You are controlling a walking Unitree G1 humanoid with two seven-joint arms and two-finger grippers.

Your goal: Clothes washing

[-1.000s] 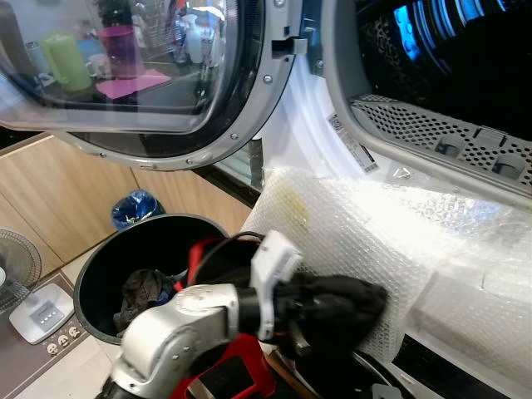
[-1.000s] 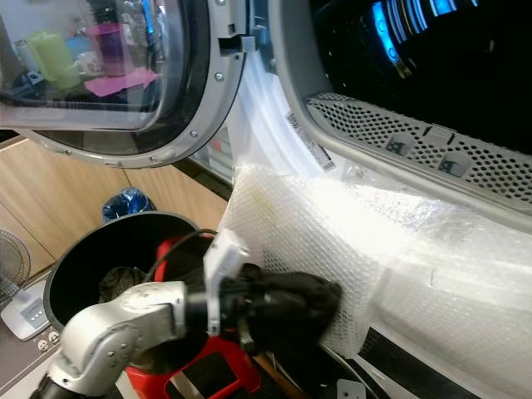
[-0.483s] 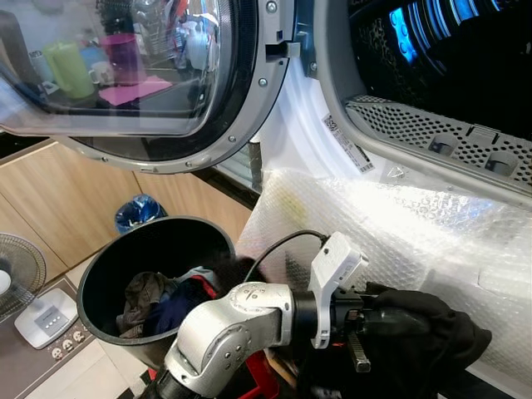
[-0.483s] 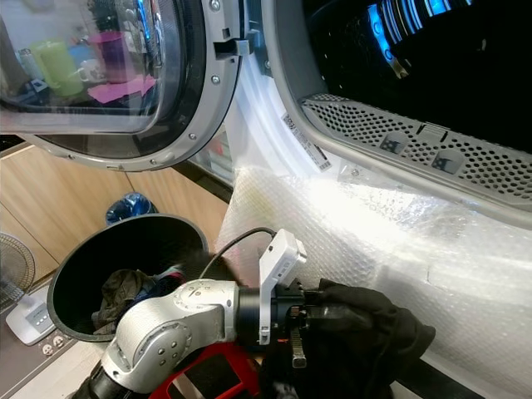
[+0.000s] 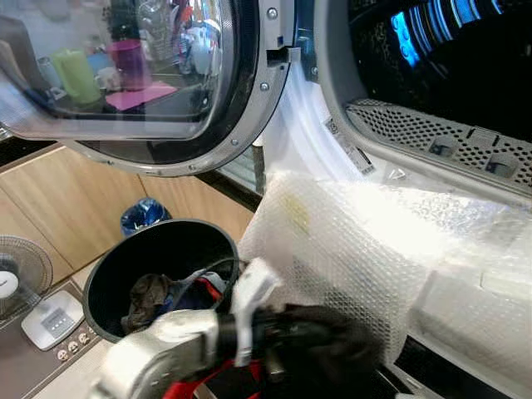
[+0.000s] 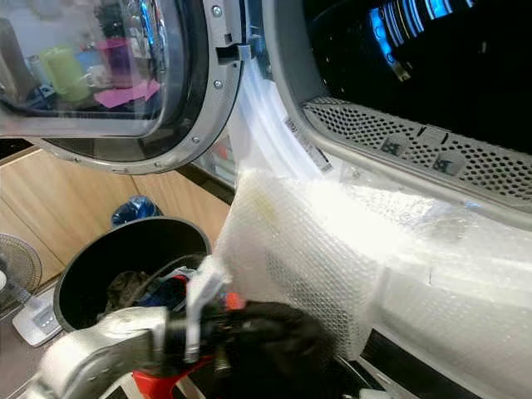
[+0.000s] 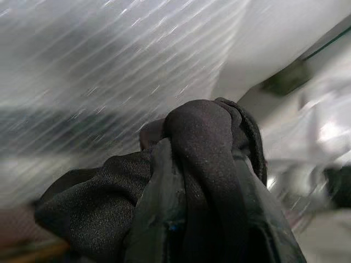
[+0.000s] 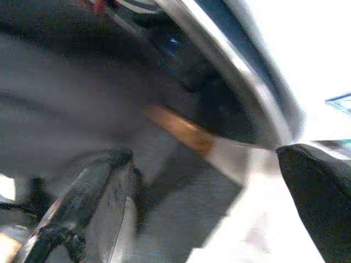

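A crumpled black garment (image 5: pixel 332 345) hangs low in front of the bubble-wrapped washer front (image 5: pixel 357 249), below the open drum (image 5: pixel 465 58). My left gripper (image 5: pixel 287 356) is shut on the black garment (image 7: pixel 203 181), which bulges between the fingers in the left wrist view. The arm is blurred with motion. More clothes (image 5: pixel 154 295) lie in the round black bin (image 5: pixel 108 266) at the lower left. In the right wrist view my right gripper (image 8: pixel 205 186) is open, with blurred floor and a curved rim beyond its two black fingers (image 8: pixel 93 203).
The washer's round glass door (image 5: pixel 125 75) stands swung open at the upper left, above the bin. A red object (image 6: pixel 158 384) sits under my left arm. A white fan (image 5: pixel 12 278), a power strip (image 5: pixel 50 320) and a blue bag (image 5: pixel 143 214) lie on the floor by wooden cabinets.
My left arm has pulled back to the left and lower with the black garment, after reaching further right half a second ago. It is now blurred.
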